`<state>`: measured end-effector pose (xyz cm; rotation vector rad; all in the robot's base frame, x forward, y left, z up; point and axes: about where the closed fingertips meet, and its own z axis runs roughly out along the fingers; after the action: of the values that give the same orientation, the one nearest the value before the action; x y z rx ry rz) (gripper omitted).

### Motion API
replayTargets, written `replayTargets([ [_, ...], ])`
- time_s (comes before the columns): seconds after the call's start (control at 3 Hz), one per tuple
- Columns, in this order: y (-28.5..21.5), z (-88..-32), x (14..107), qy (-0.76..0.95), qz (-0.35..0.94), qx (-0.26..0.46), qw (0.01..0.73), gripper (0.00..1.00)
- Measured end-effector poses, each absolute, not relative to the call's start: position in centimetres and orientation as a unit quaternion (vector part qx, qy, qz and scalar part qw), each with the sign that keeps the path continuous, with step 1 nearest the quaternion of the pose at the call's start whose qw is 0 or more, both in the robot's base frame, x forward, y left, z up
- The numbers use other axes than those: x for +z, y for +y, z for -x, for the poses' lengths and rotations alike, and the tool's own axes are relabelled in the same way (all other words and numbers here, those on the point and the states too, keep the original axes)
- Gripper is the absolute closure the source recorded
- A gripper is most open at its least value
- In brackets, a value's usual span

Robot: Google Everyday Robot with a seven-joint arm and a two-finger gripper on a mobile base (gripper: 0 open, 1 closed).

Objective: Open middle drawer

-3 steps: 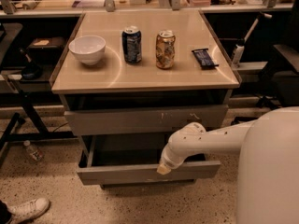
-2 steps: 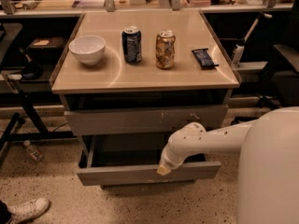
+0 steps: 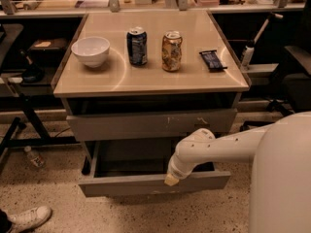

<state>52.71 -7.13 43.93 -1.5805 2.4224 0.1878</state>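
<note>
The middle drawer (image 3: 121,184) is a wide, shallow grey drawer with a plain flat front. It stands pulled out below the taller scratched drawer front (image 3: 146,124), and its grey tray-like inside (image 3: 131,157) shows. My white arm reaches in from the right. The gripper (image 3: 171,180) sits at the top edge of the open drawer's front, right of its middle. The gripper's tips show below the arm's end.
On the cabinet top (image 3: 194,79) stand a white bowl (image 3: 91,50), a blue can (image 3: 137,45), a gold can (image 3: 171,51) and a dark wrapped bar (image 3: 212,60). A white shoe (image 3: 26,218) and a bottle (image 3: 33,157) lie on the floor at left. A chair (image 3: 296,76) stands at right.
</note>
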Motion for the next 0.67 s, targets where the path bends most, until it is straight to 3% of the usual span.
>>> replayTargets([
  [0.67,-7.48,-50.95,44.43,0.843,0.523,0.066,0.108,1.00],
])
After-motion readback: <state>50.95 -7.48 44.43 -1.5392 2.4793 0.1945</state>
